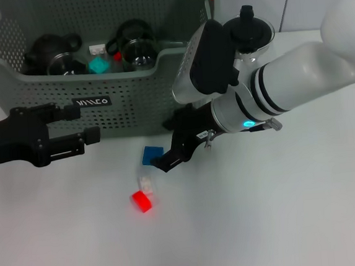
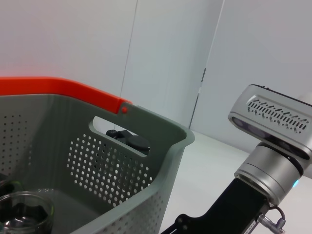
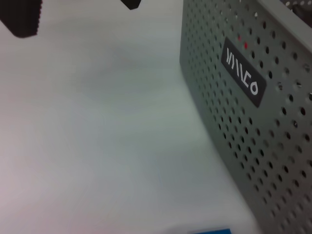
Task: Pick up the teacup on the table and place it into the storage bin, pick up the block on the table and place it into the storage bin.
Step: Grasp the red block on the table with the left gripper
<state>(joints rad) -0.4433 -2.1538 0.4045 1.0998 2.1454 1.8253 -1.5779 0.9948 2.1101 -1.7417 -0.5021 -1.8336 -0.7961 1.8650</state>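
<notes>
White tabletop [image 1: 284, 211] holds a grey bin [image 1: 124, 94] at the back. The right gripper [image 1: 167, 155] hangs low just in front of the bin, its fingers spread with nothing between them. A blue block [image 1: 152, 154] lies right beside its tips. A clear block [image 1: 146, 183] and a red block [image 1: 141, 201] lie a bit nearer. The left gripper [image 1: 83, 124] waits by the bin's front wall, spread and holding nothing. Dark cups [image 1: 136, 49] sit in the bin.
</notes>
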